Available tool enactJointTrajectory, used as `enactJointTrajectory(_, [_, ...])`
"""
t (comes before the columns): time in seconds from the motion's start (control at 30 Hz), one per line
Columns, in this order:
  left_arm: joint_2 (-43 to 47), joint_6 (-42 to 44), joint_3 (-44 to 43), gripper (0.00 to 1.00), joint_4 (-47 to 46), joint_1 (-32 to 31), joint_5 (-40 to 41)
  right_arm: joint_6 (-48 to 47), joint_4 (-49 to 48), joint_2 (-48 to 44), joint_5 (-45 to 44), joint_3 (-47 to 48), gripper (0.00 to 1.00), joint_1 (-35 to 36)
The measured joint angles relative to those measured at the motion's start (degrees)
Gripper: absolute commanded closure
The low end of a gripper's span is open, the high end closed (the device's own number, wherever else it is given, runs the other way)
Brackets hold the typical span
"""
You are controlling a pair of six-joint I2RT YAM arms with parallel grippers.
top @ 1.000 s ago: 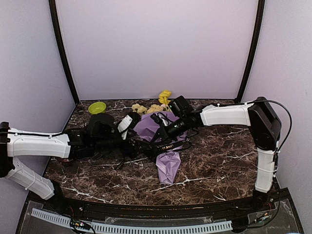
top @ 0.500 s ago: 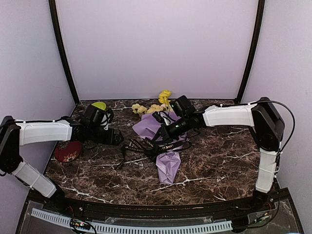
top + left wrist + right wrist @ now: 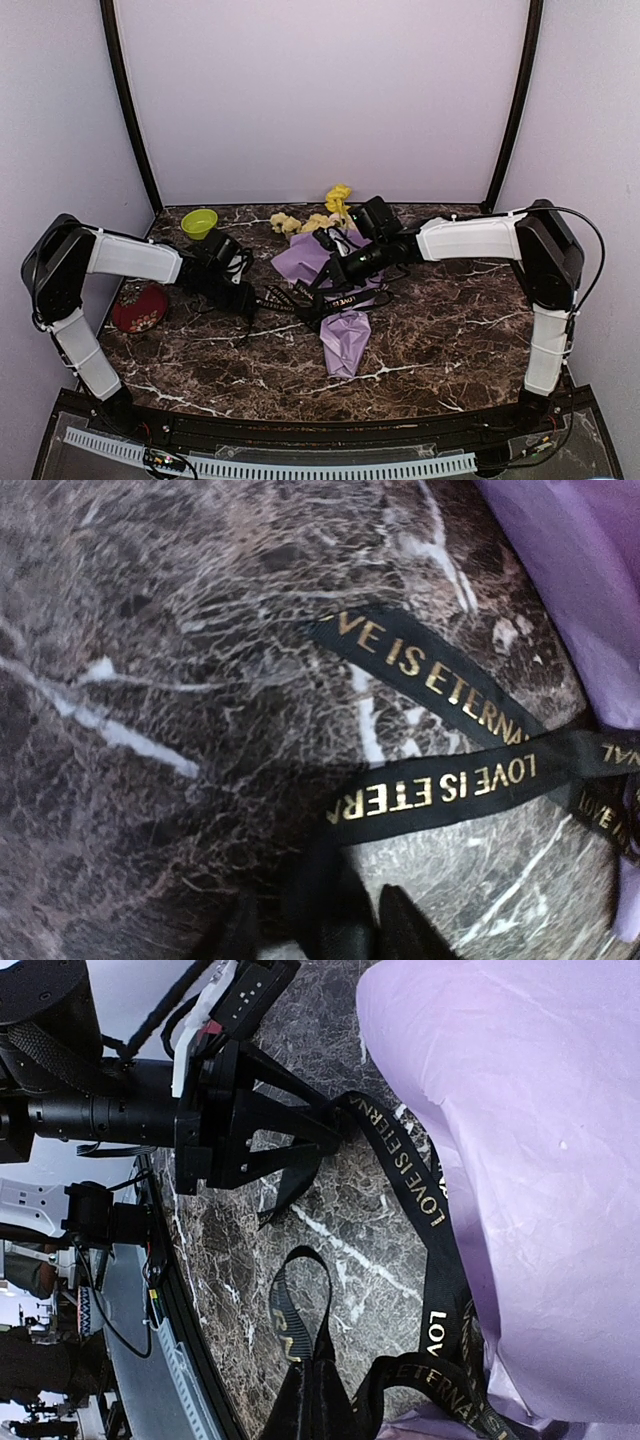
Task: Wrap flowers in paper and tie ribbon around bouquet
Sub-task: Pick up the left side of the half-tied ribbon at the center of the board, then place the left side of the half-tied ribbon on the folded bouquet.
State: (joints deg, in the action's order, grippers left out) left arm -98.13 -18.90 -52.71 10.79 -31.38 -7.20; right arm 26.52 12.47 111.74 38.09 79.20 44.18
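Since a second earlier the left tool (image 3: 243,297) had drawn away from the bouquet (image 3: 312,258). Its arm had folded back to the left, uncovering a red dish (image 3: 138,308) well to the bouquet's left. The tool had settled low over the worktop (image 3: 450,330) at the loose end of the ribbon (image 3: 440,792), and its jaws had narrowed from wide to roughly half.

The bouquet had not shifted, with the flowers (image 3: 312,222) at its far end and the paper (image 3: 347,342) tail at its near end. Nor had the right tool (image 3: 334,272), which appeared clenched on a fold of the ribbon against the bouquet's left flank.

From that fold the ribbon ran leftward, away from the bouquet. Its long axis pointed at the left tool, plainly the nearer of the two to the free tail. One strand passed between that tool's fingers (image 3: 405,935); whether they already pinched it could not be told. Any pull would likely have to go rightward, toward the bouquet.
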Motion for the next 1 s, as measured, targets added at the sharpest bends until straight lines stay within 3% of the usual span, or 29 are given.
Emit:
enactJointTrajectory(0.1, [0.59,0.57,0.81,1.0,0.0,-0.02,-0.83,0.48,-0.44,-0.02,-0.02,-0.39,1.0,0.0])
enactJointTrajectory(0.33, [8.76,0.94,5.92,1.0,0.04,-2.19,-1.55,0.44,-0.44,-0.33,-0.44,-0.39,1.0,-0.07])
enactJointTrajectory(0.6, [17.33,6.93,6.21,1.0,0.15,-22.14,-5.29,-0.35,0.74,-0.37,-0.96,1.33,1.0,-0.42])
enactJointTrajectory(0.83, [16.52,11.82,-3.58,1.0,-5.03,-27.1,-13.64,-1.03,1.2,-0.35,-0.59,2.08,1.0,-1.6])
enactJointTrajectory(1.0, [7.65,16.0,-15.67,1.0,-10.78,-30.03,-18.88,-2.93,2.49,-0.28,-0.7,4.52,1.0,-2.45])
